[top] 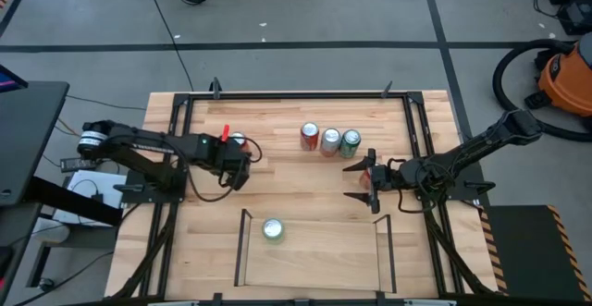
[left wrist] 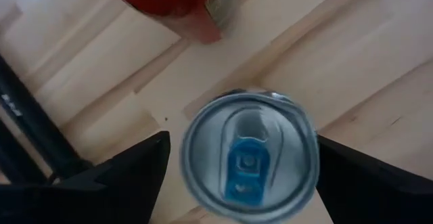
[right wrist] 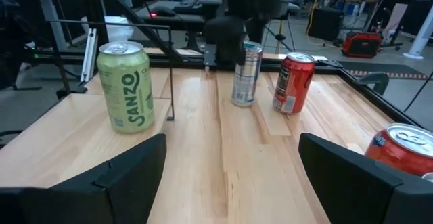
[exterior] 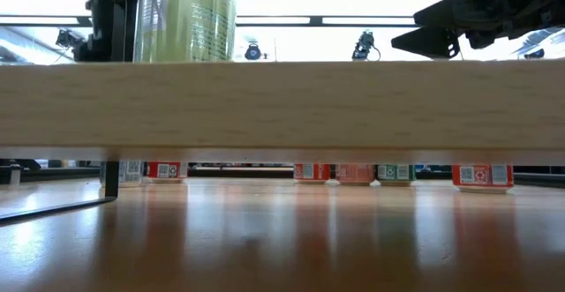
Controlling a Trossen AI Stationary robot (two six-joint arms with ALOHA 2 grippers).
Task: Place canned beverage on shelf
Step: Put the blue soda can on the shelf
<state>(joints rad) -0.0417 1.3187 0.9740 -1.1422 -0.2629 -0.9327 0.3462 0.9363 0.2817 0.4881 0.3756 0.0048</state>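
A silver can with a blue tab (left wrist: 249, 158) stands upright on the table at the left; it also shows in the right wrist view (right wrist: 245, 75). My left gripper (top: 238, 167) is above it, pointing down, open, with a finger on either side of the can's top. I see a gap at one finger and cannot tell at the other. A red can (left wrist: 179, 4) stands just beyond it. The shelf (top: 324, 255) sits at the near middle, and a green can (top: 273, 229) stands upright on its wood floor. My right gripper (top: 361, 181) is open and empty, right of centre.
Three cans, red (top: 310, 137), pale (top: 330, 140) and green (top: 350, 142), stand in a row at the far middle, just beyond my right gripper. A larger black metal frame (top: 296, 95) borders the tabletop. Bare wood lies between the two grippers.
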